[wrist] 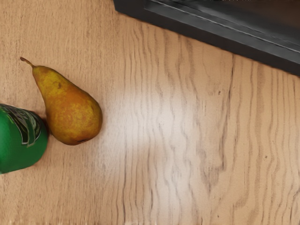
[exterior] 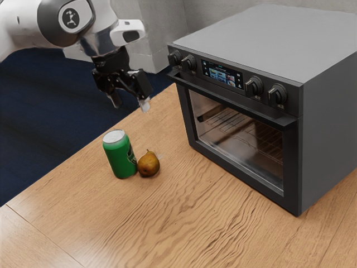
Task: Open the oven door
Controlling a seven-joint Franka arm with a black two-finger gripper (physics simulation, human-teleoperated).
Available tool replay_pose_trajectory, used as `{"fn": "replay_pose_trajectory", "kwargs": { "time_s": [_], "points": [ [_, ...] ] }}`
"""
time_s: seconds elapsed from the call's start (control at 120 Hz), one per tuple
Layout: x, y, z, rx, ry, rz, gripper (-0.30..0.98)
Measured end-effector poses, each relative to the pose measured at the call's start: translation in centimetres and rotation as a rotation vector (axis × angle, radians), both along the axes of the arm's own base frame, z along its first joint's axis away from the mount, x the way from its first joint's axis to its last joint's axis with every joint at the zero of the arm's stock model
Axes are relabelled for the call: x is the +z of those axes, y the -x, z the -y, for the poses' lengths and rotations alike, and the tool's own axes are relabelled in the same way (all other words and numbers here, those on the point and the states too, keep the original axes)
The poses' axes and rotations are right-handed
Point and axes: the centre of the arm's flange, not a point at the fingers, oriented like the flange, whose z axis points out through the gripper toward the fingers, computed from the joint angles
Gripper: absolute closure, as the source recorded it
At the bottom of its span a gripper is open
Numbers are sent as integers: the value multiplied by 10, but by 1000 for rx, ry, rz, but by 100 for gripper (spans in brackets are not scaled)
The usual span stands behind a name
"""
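The gripper (exterior: 130, 104) is hanging empty, fingers apart, short of the closed oven door (exterior: 240, 139) near the bench's edge (exterior: 142, 110), and sound practice is calling for squaring to the handle (exterior: 237, 100) before easing along the door's arc.

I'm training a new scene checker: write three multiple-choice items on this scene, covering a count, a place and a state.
1. How many round black knobs has the grey box-shaped oven? A two; B four; C six.
2. Where is the green metal can? A inside the oven; B atop it; C beside the brown pear.
3. The glass-fronted oven door is: A shut; B half open; C fully lowered.

1 B: two flank each side of the lit display.
2 C: both views show them side by side.
3 A: its frame sits against the oven's front.
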Motion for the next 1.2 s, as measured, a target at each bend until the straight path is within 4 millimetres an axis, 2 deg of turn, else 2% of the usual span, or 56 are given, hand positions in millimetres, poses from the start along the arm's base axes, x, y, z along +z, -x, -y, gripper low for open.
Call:
{"fn": "replay_pose_trajectory", "kwargs": {
  "time_s": [0.05, 0.2, 0.217, 0.242, 0.258, 0.283, 0.317, 0.408, 0.475, 0.533, 0.55, 0.583, 0.625, 0.7, 0.783, 0.85, 1.008, 1.2],
  "points": [
    [1, 2, -9, 1, 4, -12, 0],
    [3, 6, -10, -30, 11, -35, 0],
    [29, 18, -8, -36, -1, 11, 0],
    [89, 51, 1, -71, -34, 127, 0],
    [122, 72, 12, -113, -55, 193, 0],
    [158, 98, 33, -197, -91, 270, 0],
    [169, 107, 60, -318, -147, 290, 0],
    [173, 109, 135, -627, -367, 266, 0],
    [173, 125, 209, -880, -443, 264, 0],
    [143, 153, 280, -1085, -509, 226, 0],
    [131, 163, 292, -1129, -513, 218, 0],
    [110, 172, 285, -1171, -477, 221, 0],
    [99, 171, 270, -1209, -407, 273, 0],
    [97, 163, 263, -1300, -343, 384, 0],
    [99, 145, 281, -1430, -339, 475, 0],
    [94, 133, 283, -1495, -343, 509, 0],
    [85, 112, 252, -1562, -360, 554, 0],
    [53, 103, 243, -1661, -369, 562, 0]
  ]
}}
